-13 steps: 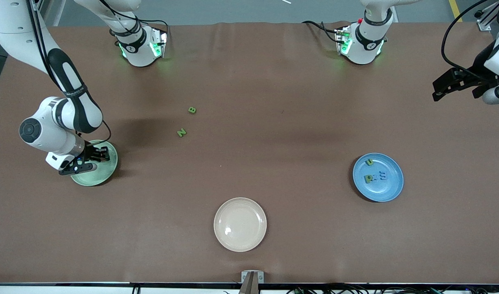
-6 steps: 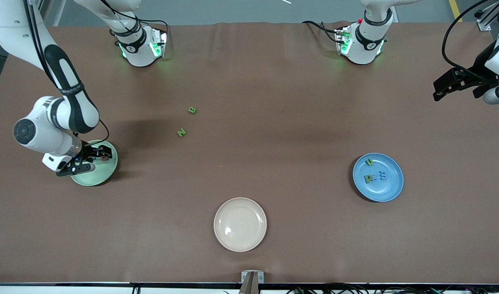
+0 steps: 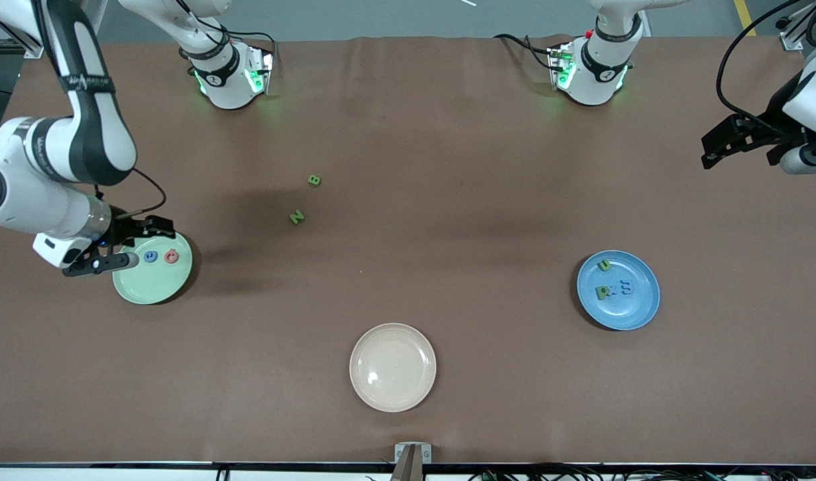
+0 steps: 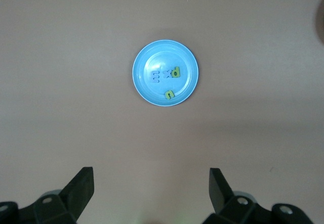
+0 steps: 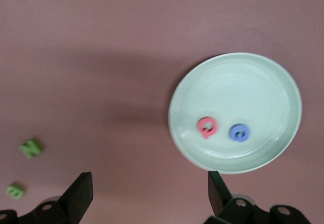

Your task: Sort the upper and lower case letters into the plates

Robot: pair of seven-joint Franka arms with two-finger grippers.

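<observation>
1. The right gripper [image 3: 124,248] has lifted off the mint plate [image 3: 155,288] and now hangs over its rim, toward the right arm's end of the table, jaws spread and empty
2. Just beside it in that plate lie the pink letter [image 3: 172,256] and a blue letter [image 3: 150,256]; the pink one was freed within the last second, so one more piece looks sorted
3. The green B [image 3: 314,180] and green N [image 3: 297,217] lie on the bare table [image 3: 448,167], well apart from that gripper, likely next
4. The left gripper [image 3: 732,141] waits wide open and empty, high over the table; the blue plate [image 3: 642,314] beneath its camera holds four letters [image 3: 613,284]
5. The cream plate [image 3: 392,367] sits empty, well apart from both grippers
</observation>
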